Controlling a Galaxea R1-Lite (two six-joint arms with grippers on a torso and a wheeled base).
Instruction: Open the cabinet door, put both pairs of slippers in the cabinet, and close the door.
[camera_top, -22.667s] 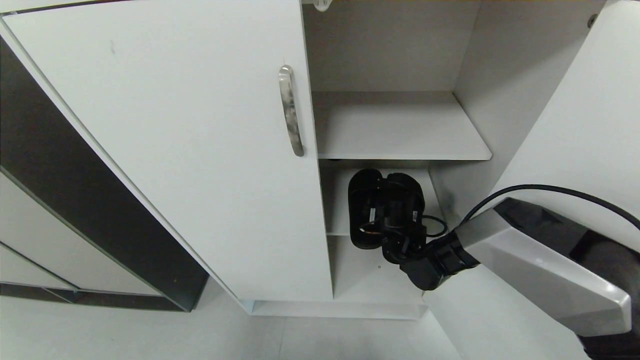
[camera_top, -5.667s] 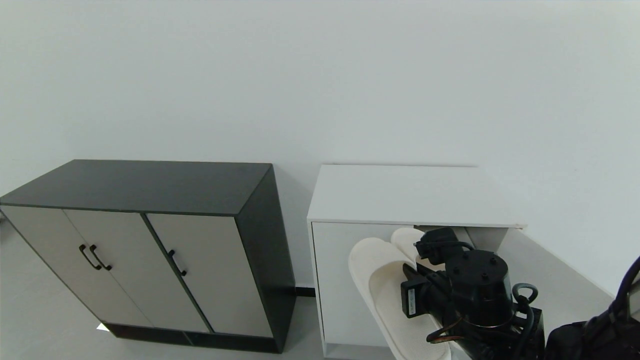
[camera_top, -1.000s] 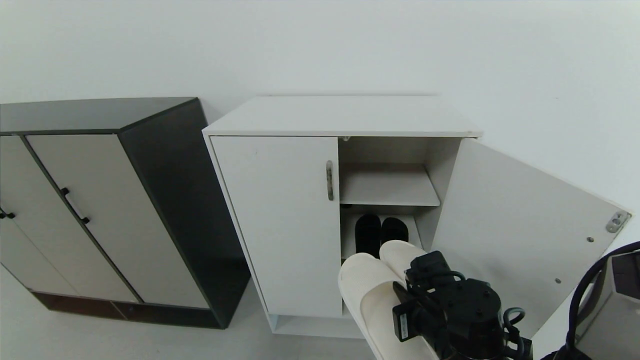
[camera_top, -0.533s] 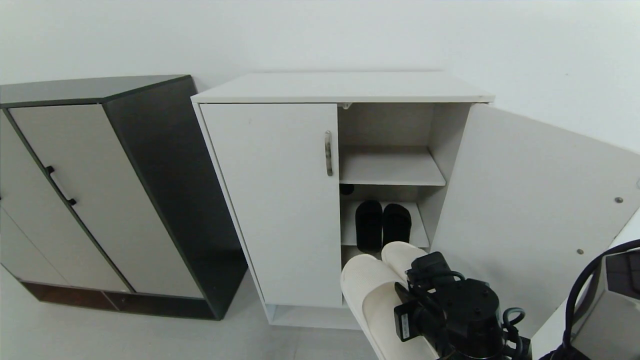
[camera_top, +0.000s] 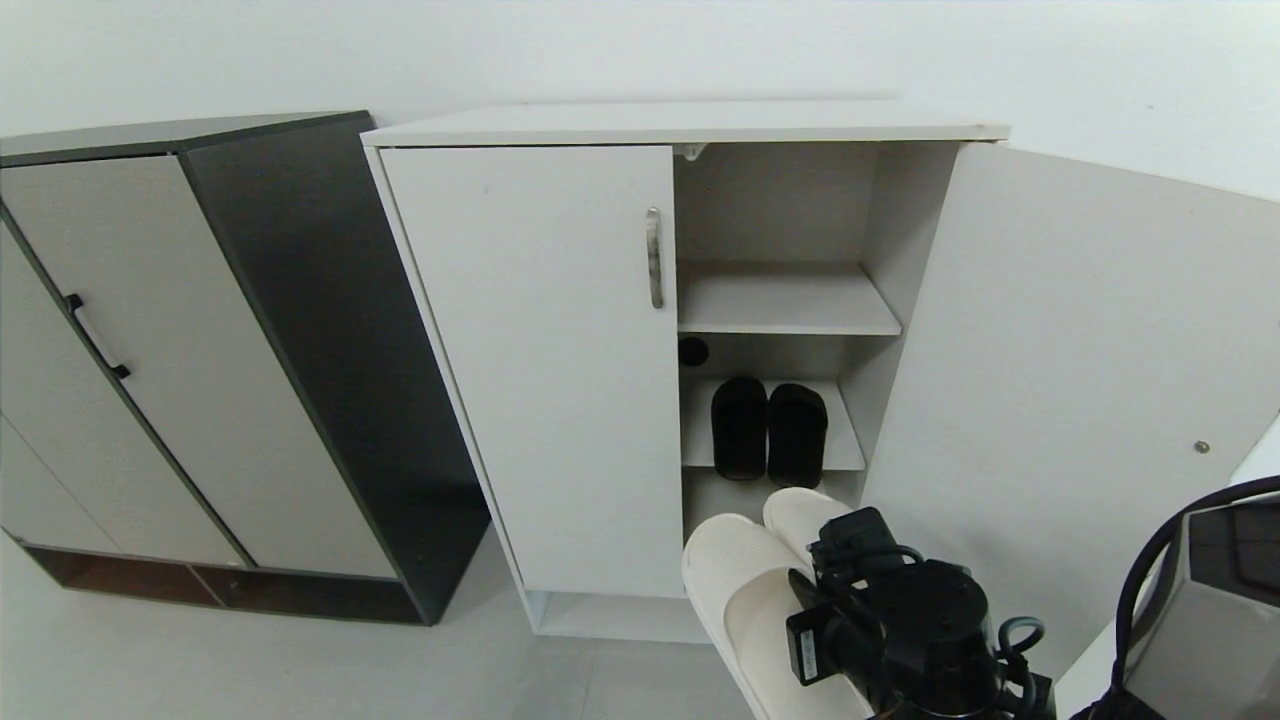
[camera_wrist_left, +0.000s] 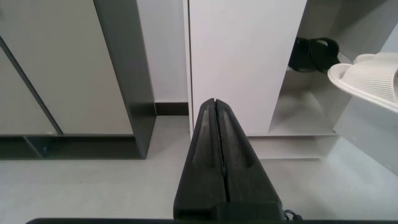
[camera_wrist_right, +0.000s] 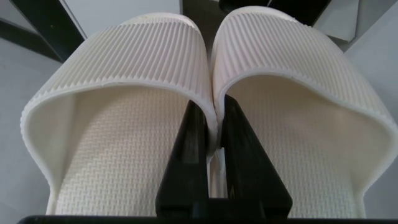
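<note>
Near slippers: cream, straps ribbed, insoles woven-textured.
Shelf slippers: plain black.
Cabinet: finished in white.
Neighbouring cabinet: black, grey-fronted.

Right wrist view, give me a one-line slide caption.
Right claw pinches the white slippers together by their inner side walls.

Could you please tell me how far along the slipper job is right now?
Done: the cabinet door stands open, and the black slippers sit on the middle shelf. In hand: the right end effector is shut on the white slippers, held before the opening. Left: setting them inside and closing the door.
</note>
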